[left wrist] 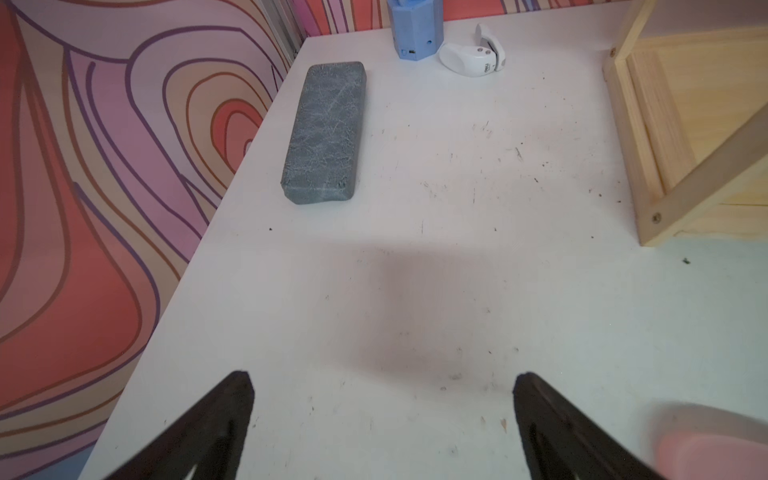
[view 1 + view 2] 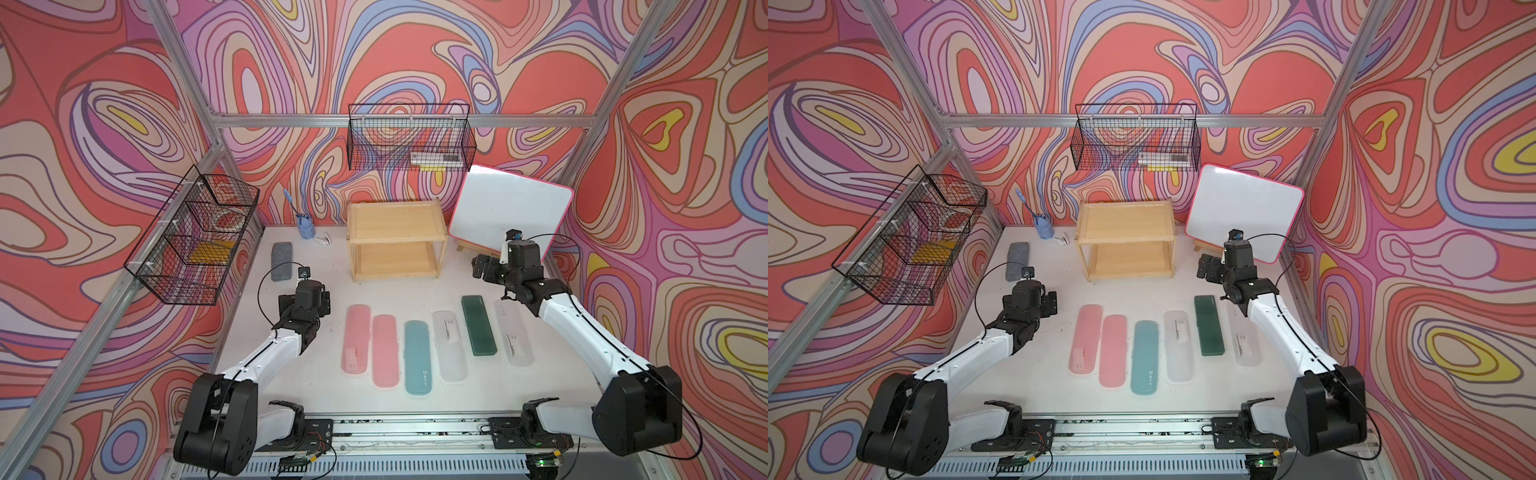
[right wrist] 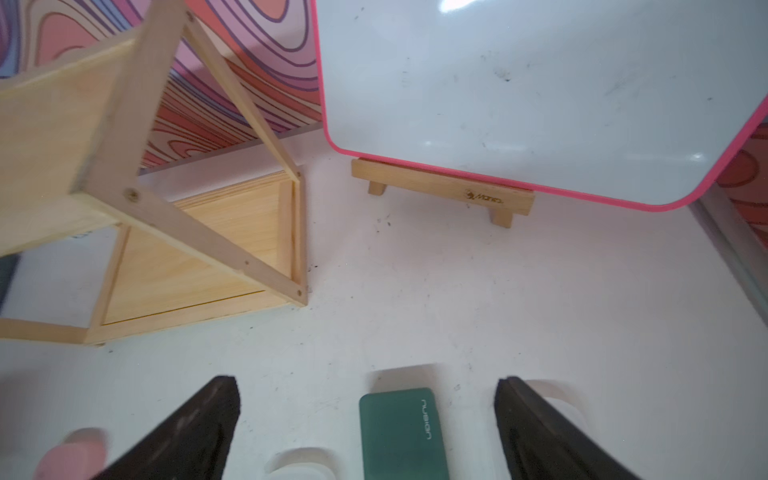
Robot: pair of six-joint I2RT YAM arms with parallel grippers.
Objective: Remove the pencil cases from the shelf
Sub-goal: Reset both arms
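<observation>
Left gripper [image 1: 382,386]: fingers [image 1: 224,415] spread wide and released, holding nothing, over the bare table [image 1: 415,291].
Right gripper [image 3: 369,380]: fingers [image 3: 199,424] spread wide, gripping nothing; the far end of the dark green case [image 3: 401,432] shows between them, apart from both.
Pencil cases: all six lie flat on the table in a row, from the left: pink case [image 2: 356,338], second pink case [image 2: 385,351], teal case [image 2: 417,357], clear case [image 2: 449,345], dark green case, second clear case [image 2: 514,338].
Shelf [image 2: 395,239]: far middle, well apart from the row.
</observation>
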